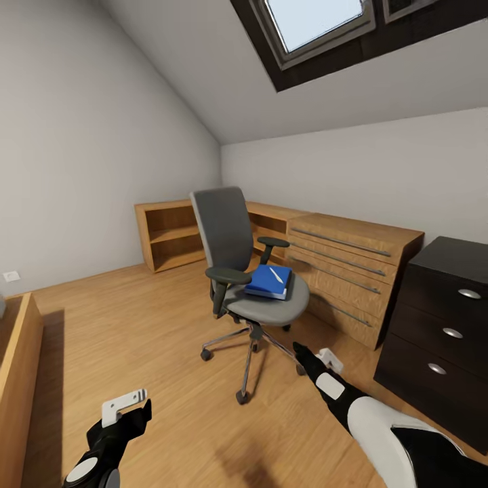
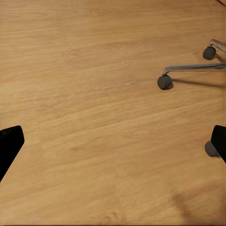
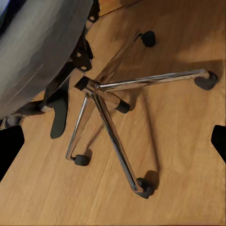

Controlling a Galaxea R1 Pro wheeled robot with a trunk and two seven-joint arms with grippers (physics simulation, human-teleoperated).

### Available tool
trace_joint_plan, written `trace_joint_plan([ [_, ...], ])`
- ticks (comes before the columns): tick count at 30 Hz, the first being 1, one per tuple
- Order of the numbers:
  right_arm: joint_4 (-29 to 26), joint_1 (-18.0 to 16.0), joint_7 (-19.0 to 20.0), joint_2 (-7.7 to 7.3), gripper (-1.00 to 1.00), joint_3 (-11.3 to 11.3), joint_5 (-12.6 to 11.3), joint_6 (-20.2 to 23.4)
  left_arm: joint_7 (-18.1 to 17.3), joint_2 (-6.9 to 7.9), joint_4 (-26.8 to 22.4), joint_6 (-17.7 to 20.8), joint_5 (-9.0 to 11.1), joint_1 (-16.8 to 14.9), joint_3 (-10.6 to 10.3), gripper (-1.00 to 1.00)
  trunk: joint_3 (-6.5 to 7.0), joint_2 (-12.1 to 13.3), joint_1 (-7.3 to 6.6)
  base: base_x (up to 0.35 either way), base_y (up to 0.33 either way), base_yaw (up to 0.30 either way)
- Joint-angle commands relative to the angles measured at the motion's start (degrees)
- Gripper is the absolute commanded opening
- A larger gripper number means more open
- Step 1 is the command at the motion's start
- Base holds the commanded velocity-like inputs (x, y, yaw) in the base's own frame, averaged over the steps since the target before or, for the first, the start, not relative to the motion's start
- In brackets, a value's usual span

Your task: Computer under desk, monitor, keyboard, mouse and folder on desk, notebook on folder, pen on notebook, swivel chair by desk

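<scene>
The swivel chair [image 1: 234, 251], grey with black armrests and a chrome star base, stands mid-room on the plank floor. On its seat lies the blue folder [image 1: 266, 283] with the thin white pen [image 1: 275, 274] on top. I cannot tell a notebook apart from the blue stack. My right gripper [image 1: 329, 357] hangs open low beside the chair, looking at the chair base [image 3: 94, 87]. My left gripper [image 1: 124, 404] is open further left, above bare floor, with a chair castor [image 2: 164, 82] ahead of it. The computer, monitor, keyboard and mouse are out of view.
The desk's black three-drawer unit [image 1: 440, 332] stands at the right. A light wood drawer-and-shelf cabinet [image 1: 339, 264] runs along the back wall behind the chair. A wooden bed frame [image 1: 19, 366] borders the left. A skylight [image 1: 318, 27] sits in the sloped ceiling.
</scene>
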Motion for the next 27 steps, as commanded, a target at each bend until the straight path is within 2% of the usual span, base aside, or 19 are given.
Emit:
trace_joint_plan([
  [1, 1.0, 0.0, 0.3, -0.06, 1.0, -0.4, -0.1, -1.3, 0.2, -0.02, 0.1, 0.3, 0.3, 0.0, 0.0, 1.0, 0.18, 0.0, -0.03, 0.0, 0.0, 0.0],
  [4, 3.4, 1.9, 0.2, -0.27, 1.0, -0.4, 0.1, -6.4, 0.2, 0.03, 0.8, 0.4, 0.3, 0.0, -0.1, 1.0, 0.85, 0.0, -0.11, 0.0, 0.0, 0.0],
  [5, 3.8, 3.5, 0.2, -0.3, 1.0, -0.4, 0.3, -8.3, 0.2, 0.05, 1.7, 0.3, 0.3, 0.0, -0.1, 1.0, 1.03, 0.4, -0.33, 0.0, 0.0, 0.0],
  [8, 4.3, 6.9, 0.2, -0.25, 1.0, -0.3, 2.0, -12.2, 0.1, 0.17, 5.0, -0.1, 0.2, 0.0, -0.1, 1.0, 1.56, 1.6, -0.99, 0.0, 0.0, 0.0],
  [10, 4.4, 8.4, 0.2, -0.06, 1.0, -0.3, 4.6, -14.8, 0.1, 0.24, 8.2, -0.2, 0.2, 0.0, -0.1, 1.0, 1.92, 2.4, -1.43, 0.0, 0.0, 0.0],
  [13, 4.6, 9.6, 0.2, 0.08, 1.0, -0.3, 6.6, -16.5, 0.1, 0.53, 10.7, -0.3, 0.2, 0.0, -0.1, 1.0, 2.46, 3.6, -2.09, 0.0, 0.0, 0.0],
  [14, 4.6, 11.4, 0.2, 0.22, 1.0, -0.3, 8.5, -18.0, 0.1, 1.04, 13.3, -0.4, 0.1, 0.0, -0.1, 1.0, 2.64, 4.0, -2.31, 0.0, 0.0, 0.0],
  [17, 4.7, 13.4, 0.2, 0.43, 1.0, -0.2, 10.6, -20.2, 0.1, 2.02, 17.0, -1.2, 0.1, 0.0, -0.1, 1.0, 3.18, 5.2, -2.97, 0.0, 0.0, 0.0],
  [20, 4.7, 14.8, 0.1, 0.95, 1.0, -0.2, 11.7, -21.4, 0.0, 3.0, 21.8, -6.4, 0.1, 0.0, 0.0, 1.0, 3.72, 6.5, -3.62, 0.0, 0.0, 0.0],
  [27, 4.7, 16.4, 0.1, 1.25, 1.0, -0.2, 12.0, -21.7, 0.0, 3.75, 27.3, -13.5, 0.1, 0.0, 0.0, 1.0, 4.98, 9.3, -5.16, 0.0, 0.0, 0.0],
])
